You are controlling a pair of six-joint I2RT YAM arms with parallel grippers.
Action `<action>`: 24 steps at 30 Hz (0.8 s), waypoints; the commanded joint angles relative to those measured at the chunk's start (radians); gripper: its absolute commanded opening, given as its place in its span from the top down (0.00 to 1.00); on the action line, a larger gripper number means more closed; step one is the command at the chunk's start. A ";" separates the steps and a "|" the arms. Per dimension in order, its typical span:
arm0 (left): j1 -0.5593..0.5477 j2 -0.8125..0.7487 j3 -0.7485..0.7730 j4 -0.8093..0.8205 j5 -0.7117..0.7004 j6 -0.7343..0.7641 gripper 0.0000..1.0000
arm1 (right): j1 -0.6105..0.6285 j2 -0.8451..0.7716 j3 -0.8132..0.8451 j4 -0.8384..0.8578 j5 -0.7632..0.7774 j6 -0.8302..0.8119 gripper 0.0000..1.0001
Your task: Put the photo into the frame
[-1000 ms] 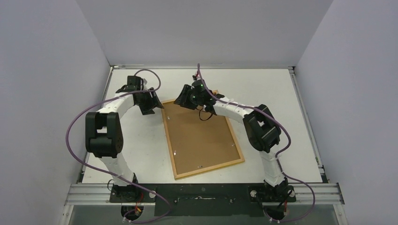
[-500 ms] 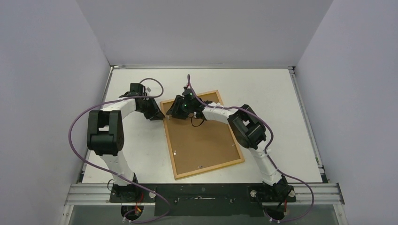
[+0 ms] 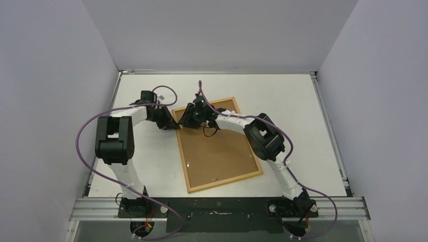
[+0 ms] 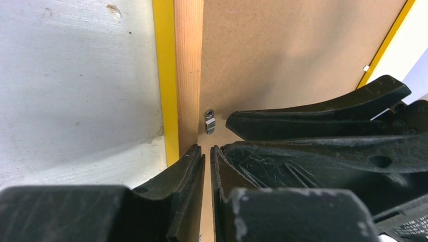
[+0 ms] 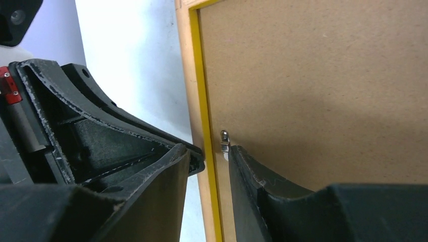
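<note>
The frame (image 3: pixel 226 180) lies face down on the table, its wood-coloured back up and a brown backing board (image 3: pixel 217 148) filling it. The photo is not in view. Both grippers meet at the frame's far-left corner. My left gripper (image 3: pixel 173 125) has its jaws drawn to a thin slit (image 4: pixel 207 149), tips on the inner edge of the left rail (image 4: pixel 188 65), nothing visible between them. My right gripper (image 3: pixel 181 124) is open (image 5: pixel 208 151) and straddles that same rail (image 5: pixel 194 75). Its inner finger touches a small metal tab (image 5: pixel 224 138).
The same tab (image 4: pixel 209 122) sits just beyond my left fingertips, with a right-gripper finger (image 4: pixel 313 118) close beside it. More tabs dot the board's edges (image 3: pixel 188 163). White table (image 3: pixel 282 101) surrounds the frame, with walls on three sides.
My left jaws have closed from wide to a thin slit. Both grippers have moved in on the frame's far-left corner, the right one coming down and leftward. The frame has not shifted.
</note>
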 commanded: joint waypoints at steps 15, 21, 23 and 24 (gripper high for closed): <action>0.005 -0.051 0.037 -0.114 -0.138 0.048 0.81 | 0.004 0.035 0.025 0.061 -0.022 0.040 0.65; 0.005 -0.025 0.022 -0.121 -0.124 0.057 0.77 | 0.004 0.042 0.020 0.081 -0.031 0.064 0.65; 0.003 -0.008 0.018 -0.105 -0.091 0.057 0.77 | 0.004 0.041 0.016 0.082 -0.031 0.066 0.65; 0.003 0.000 0.018 -0.102 -0.078 0.057 0.77 | 0.005 0.042 0.014 0.081 -0.031 0.066 0.65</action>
